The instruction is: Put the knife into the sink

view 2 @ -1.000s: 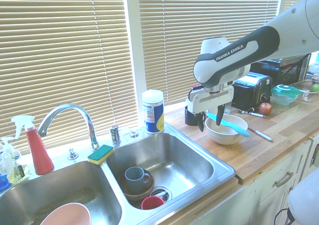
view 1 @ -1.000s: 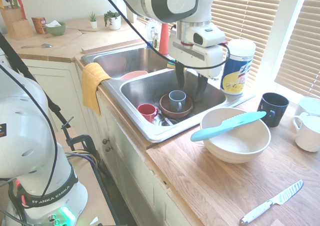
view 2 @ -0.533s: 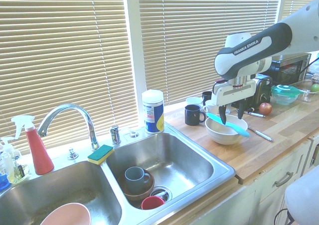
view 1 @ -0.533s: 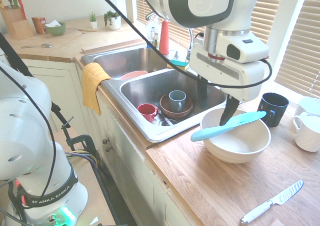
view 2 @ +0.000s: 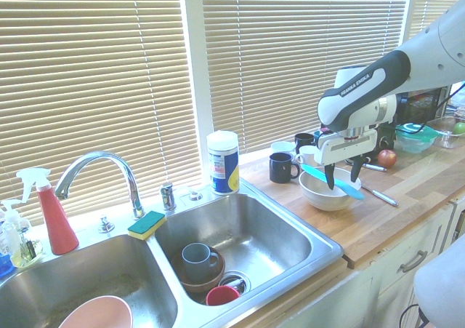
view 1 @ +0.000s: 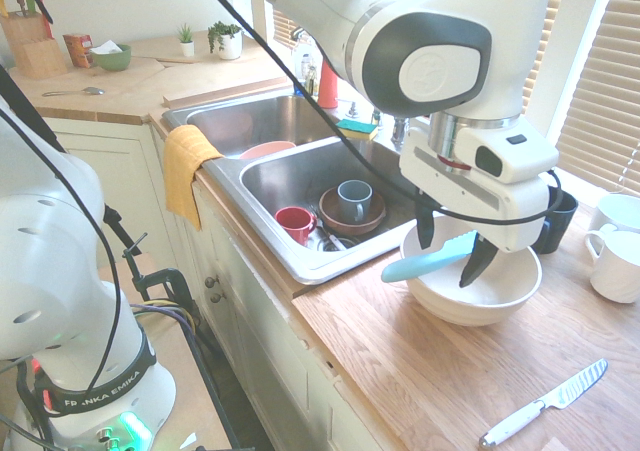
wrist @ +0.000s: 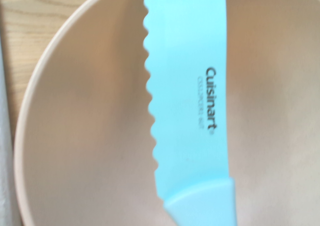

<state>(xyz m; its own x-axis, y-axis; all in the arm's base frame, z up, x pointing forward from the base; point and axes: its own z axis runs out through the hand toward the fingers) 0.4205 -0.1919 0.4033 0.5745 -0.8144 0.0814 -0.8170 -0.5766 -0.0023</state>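
Wooden bench (view 1: 400,361) runs beside steel double sink (view 1: 290,176) set into it. On bench: white bowl (view 1: 500,296) near sink rim; black mug (view 1: 560,216) and white mugs (view 1: 615,261) behind bowl; white-handled steel knife (view 1: 545,401) lying flat, well apart from bowl; wipes canister (view 2: 223,162) upright at sink's back corner; red apple (view 2: 387,158) farther along.

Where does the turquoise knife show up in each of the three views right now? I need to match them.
First exterior view: the knife lies across the white bowl, right of centre, under the open gripper.
Second exterior view: knife across the same bowl, at right.
Wrist view: knife fills the centre, over the bowl.
Shared landmark: the white bowl.
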